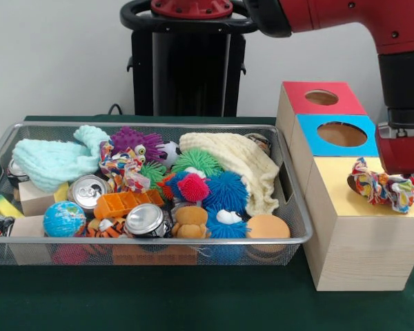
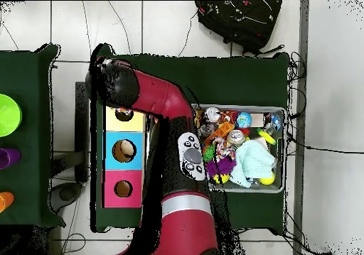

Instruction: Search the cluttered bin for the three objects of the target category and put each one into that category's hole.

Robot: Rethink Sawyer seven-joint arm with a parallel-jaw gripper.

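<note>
Spotted cloth knot [image 1: 386, 187] lies over the yellow-topped box's hole [image 1: 354, 182] at right of frame, another [image 1: 124, 167] in the wire bin [image 1: 159, 241] at centre-left; soft, light, best pinched at the knot; gripper state cannot be told, hidden behind the red arm [image 1: 400, 69].

No readable text, labels, brands or numbers on any object

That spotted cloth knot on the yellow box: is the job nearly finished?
Not finished. One cloth knot lies over the hole on the yellow box, not dropped through. Another knot is in the bin among the clutter. No third knot is visible.
</note>
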